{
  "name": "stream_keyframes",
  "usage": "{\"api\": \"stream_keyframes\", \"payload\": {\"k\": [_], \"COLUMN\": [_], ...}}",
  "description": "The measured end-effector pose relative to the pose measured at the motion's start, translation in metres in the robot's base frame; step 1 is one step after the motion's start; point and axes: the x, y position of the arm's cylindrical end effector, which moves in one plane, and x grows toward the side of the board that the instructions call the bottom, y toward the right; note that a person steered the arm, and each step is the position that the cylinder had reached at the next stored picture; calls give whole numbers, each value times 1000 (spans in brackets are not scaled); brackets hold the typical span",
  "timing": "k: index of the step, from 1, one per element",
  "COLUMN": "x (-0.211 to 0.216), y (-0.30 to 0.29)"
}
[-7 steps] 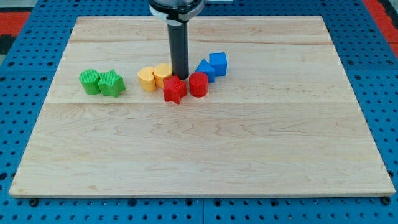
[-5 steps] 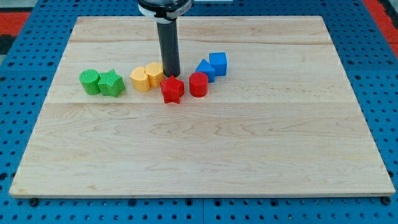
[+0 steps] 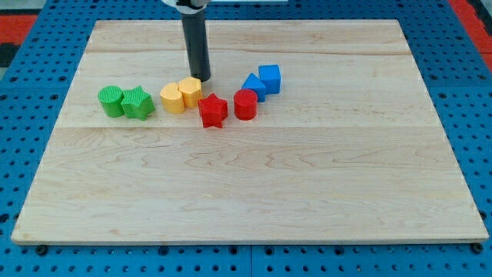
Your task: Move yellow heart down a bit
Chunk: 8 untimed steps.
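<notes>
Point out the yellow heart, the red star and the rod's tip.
yellow heart (image 3: 172, 98), camera view, on its top face.
red star (image 3: 212, 110), camera view, on its top face.
my tip (image 3: 201, 78), camera view, at the rod's very end, just above the other yellow block.

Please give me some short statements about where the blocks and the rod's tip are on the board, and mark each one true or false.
1. My tip is just above the two yellow blocks, toward the view's top. True.
2. The yellow heart lies at the view's right of the red star. False: it lies at its left.
3. The two green blocks sit side by side near the board's left. True.
4. The blue blocks touch the green ones. False: they are far apart, with the yellow and red blocks between.
</notes>
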Motion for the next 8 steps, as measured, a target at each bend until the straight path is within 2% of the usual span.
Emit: {"api": "stream_keyframes", "payload": {"k": [2,7,8], "x": [12,107,102], "y": [-36,-39,-39]}}
